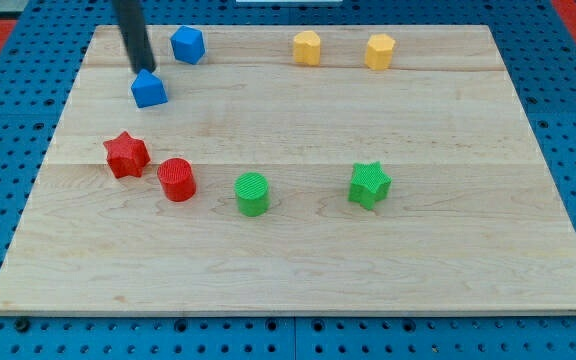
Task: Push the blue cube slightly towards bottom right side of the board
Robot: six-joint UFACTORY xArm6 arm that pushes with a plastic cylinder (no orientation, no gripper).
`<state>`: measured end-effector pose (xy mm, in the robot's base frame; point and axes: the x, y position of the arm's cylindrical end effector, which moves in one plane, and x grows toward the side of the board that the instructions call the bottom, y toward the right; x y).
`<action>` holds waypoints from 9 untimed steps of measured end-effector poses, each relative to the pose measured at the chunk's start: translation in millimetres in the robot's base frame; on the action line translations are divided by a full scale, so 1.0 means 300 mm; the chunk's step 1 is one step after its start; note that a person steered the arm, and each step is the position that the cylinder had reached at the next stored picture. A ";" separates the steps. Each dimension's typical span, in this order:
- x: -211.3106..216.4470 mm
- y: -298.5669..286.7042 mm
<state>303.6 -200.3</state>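
My tip point(145, 70) is near the board's top left. It stands right at the upper-left edge of a blue block with a pointed top point(149, 90); I cannot tell whether they touch. A second blue block, cube-like with angled faces point(188, 45), sits a little up and to the right of the tip, apart from it. The dark rod rises from the tip out of the view's top.
Two yellow blocks point(307, 47) point(379, 50) sit along the top edge. A red star point(126, 155) and a red cylinder point(177, 179) lie at the left, a green cylinder point(253, 193) and a green star point(369, 184) in the middle. The wooden board point(298, 270) rests on blue pegboard.
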 end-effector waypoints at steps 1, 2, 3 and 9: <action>0.093 0.027; -0.033 -0.161; -0.239 -0.184; -0.248 0.316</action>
<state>229.1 -105.6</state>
